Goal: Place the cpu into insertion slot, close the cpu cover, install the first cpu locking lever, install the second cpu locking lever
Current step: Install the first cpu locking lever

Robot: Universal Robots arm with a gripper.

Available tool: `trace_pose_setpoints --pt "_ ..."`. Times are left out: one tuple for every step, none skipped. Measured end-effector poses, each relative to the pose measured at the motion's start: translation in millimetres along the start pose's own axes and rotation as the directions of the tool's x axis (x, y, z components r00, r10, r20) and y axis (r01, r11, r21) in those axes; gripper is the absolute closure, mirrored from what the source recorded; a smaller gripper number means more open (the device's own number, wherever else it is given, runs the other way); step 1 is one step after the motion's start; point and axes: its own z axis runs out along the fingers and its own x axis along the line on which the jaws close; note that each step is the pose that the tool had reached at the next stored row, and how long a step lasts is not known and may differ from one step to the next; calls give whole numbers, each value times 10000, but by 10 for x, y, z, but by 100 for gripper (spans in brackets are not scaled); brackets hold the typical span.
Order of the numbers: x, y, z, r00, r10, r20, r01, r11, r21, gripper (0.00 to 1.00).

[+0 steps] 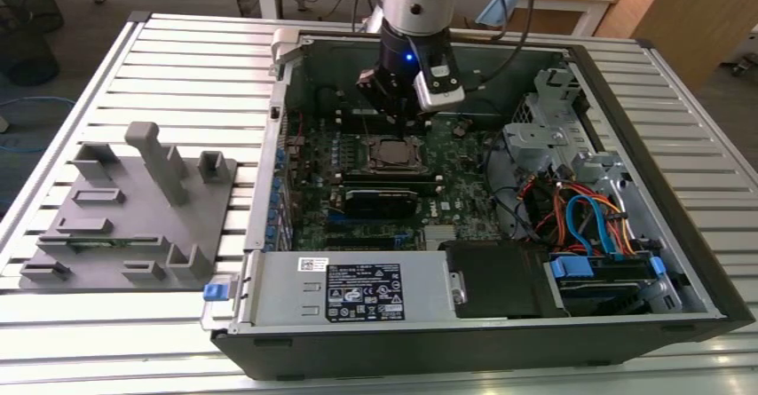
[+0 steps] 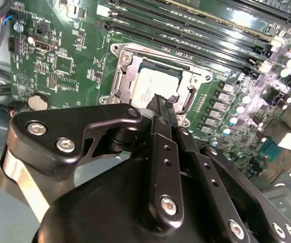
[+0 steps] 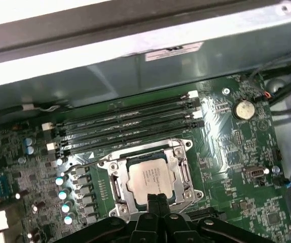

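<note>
Two of the four steps are judged done: the cpu (image 1: 395, 154) is seated in the insertion slot (image 1: 366, 159), and the cpu cover appears to be laid flat around it. Whether either locking lever is hooked cannot be told, so both are counted as left.

In the exterior view, the gripper (image 1: 395, 120) is seen inside the open computer case (image 1: 474, 342), hanging above the motherboard (image 1: 462, 169) at the socket's far edge. A grey fixture block (image 1: 130, 209) is set on the slatted table (image 1: 71, 324) at the exterior view's left, well apart.

In the second wrist view, the black fingers (image 2: 161, 152) are seen pressed together, with nothing pinched between them. Their tip is placed over the near edge of the silver chip (image 2: 150, 87); contact cannot be judged. The cpu cover (image 2: 121, 81) is seen as a silver frame around the chip.

In the first wrist view, the closed tip (image 3: 155, 198) is seen at the chip's (image 3: 149, 176) near edge, with the long memory slots (image 3: 130, 124) beyond the socket.
</note>
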Motion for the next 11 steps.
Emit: trace_pose_setpoints --pt "1 0 0 10000 -40 -1 40 10000 0 90" --pt "1 0 0 10000 -47 -1 47 10000 -1 90" --pt "1 0 0 10000 -46 -1 46 10000 -1 90" --pt "2 0 0 10000 -46 -1 46 10000 -1 90" --pt "2 0 0 10000 -46 -1 46 10000 0 90" --pt "2 0 0 10000 -46 -1 46 10000 -1 90" --pt "2 0 0 10000 -46 -1 46 10000 -1 90" --pt "2 0 0 10000 -46 -1 46 10000 -1 90" --pt "2 0 0 10000 -47 -1 47 10000 -1 90" --pt "2 0 0 10000 -47 -1 47 10000 -1 90" --pt "2 0 0 10000 -47 -1 47 10000 -1 90"
